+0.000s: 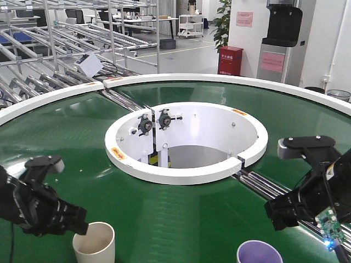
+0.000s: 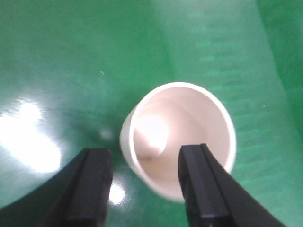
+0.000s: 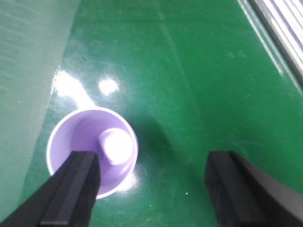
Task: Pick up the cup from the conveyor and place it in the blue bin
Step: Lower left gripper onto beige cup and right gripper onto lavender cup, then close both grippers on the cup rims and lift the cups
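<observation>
Factory floor fills the top of the front view: metal roller racks (image 1: 55, 55) at upper left, a red cabinet (image 1: 230, 60) and a potted plant (image 1: 222, 22) at upper right. Below that, the glossy green conveyor (image 1: 175, 219) spreads across the frame, ringed by white edging, with one white round well (image 1: 181, 174) at its centre and steel rollers (image 1: 263, 189) running out to the lower right.

I count two cups, both upright on the belt at the bottom edge: one cream cup (image 1: 94, 243) at lower left and one purple cup (image 1: 259, 253) at lower right, well apart.

The left gripper (image 1: 81, 226) sits at the cream cup's rim. From its wrist camera the fingers (image 2: 90, 189) are spread. One is outside the cup wall and the other lies across the near rim, and neither is clamped on it.

The right gripper (image 1: 274, 212) hangs just above and beside the purple cup. Its fingers (image 3: 75, 189) are spread wide, mostly over bare belt, with the cup under the one at lower left. It holds nothing.
</observation>
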